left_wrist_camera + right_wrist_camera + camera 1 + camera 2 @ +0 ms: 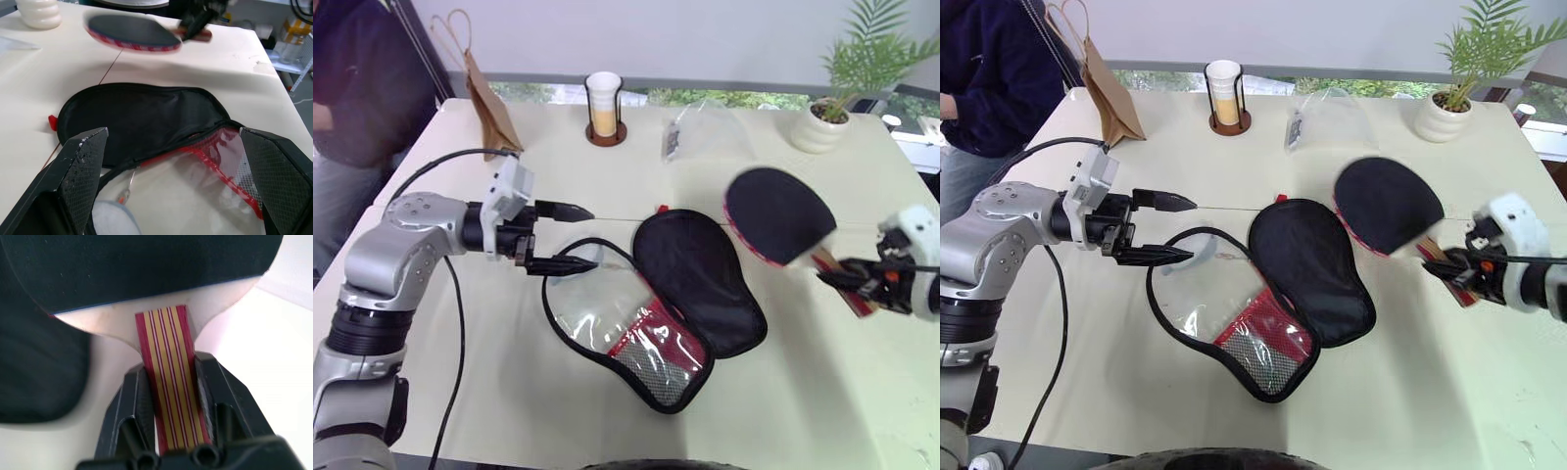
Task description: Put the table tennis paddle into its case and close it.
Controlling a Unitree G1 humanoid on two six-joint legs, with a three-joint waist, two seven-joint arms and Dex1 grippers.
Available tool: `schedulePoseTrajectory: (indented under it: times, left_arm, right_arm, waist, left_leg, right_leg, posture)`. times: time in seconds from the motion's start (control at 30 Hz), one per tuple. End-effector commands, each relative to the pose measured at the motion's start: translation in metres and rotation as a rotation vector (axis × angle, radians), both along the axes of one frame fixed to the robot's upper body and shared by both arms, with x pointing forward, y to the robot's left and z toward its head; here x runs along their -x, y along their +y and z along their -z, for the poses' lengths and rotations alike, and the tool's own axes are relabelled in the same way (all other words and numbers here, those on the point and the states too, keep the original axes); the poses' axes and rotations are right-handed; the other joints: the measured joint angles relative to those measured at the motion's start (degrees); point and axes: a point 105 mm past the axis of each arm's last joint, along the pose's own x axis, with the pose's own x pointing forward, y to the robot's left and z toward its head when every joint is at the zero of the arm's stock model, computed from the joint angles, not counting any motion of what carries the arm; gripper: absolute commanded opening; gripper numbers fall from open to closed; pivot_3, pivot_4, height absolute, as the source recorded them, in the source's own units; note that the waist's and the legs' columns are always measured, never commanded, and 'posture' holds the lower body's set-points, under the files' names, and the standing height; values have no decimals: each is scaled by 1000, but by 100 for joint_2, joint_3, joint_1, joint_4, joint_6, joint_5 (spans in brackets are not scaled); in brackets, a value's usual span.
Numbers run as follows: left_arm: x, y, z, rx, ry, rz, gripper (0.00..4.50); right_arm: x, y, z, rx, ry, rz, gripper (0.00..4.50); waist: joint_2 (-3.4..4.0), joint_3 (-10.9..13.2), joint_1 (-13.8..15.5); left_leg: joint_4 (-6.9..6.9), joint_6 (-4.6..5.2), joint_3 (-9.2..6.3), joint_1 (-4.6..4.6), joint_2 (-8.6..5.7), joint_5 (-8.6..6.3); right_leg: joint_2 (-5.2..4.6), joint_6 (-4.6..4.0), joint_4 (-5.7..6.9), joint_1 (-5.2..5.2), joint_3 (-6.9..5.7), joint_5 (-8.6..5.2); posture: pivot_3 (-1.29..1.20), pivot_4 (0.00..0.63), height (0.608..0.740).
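Two grippers in play. Case (pixel 690 284) lies unzipped and spread flat at lower centre of the head view on the table (pixel 822 392): clear/mesh half with the red panel toward the bottom edge, black-lined half above and right of it. Small red zip tab at the case's upper edge.

Left gripper (pixel 570 236) at centre left, roughly level, pointing toward frame right, fingers spread wide with nothing between them. Lower finger sits over the case's left rim; contact unclear. Black cable loops from the arm down the left side.

Right gripper (pixel 850 275) at the right edge, fingers pinching the table tennis paddle (pixel 780 215) by its striped tan-and-red handle; wrist view shows both fingers pressed on the handle's sides. Paddle is held off the table, black blade blurred, just right of the case's black half, apart from it.

Far side: brown paper bag (pixel 491 103) upper left, cup in a dark holder (pixel 604 106) top centre, clear plastic bag (pixel 700 132) beside it, potted plant (pixel 837 88) upper right. Person in dark clothing (pixel 357 69) seated at the top left corner.
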Motion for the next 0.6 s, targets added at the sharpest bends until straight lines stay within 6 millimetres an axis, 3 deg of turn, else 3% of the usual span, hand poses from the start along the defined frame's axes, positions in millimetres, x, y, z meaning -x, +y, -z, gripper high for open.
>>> schedulePoseTrajectory:
  times: [0.03,0.23,0.6]
  left_arm:
    - [1,0,-9,5,-42,-1,4500]
    - [2,0,-9,7,-42,-9,4500]
    - [6,-1,-8,8,-38,-27,4500]
  right_arm:
    - [1,29,14,-18,29,9,792]
    - [0,81,47,-71,74,0,792]
    - [-8,94,67,-60,94,63,792]
  waist:
    - [-7,-4,-3]
    - [-6,-3,-26]
    - [-6,-3,-61]
  left_leg:
    - [2,3,-1,0,-1,-2]
    - [3,-5,2,-8,-4,3]
    - [2,-5,3,-7,-7,4]
  right_leg:
    - [-2,0,0,3,0,0]
    - [-5,0,8,-17,3,0]
    - [-3,0,8,-16,2,0]
  posture:
    - [0,150,740]
    - [0,150,740]
    - [0,150,740]
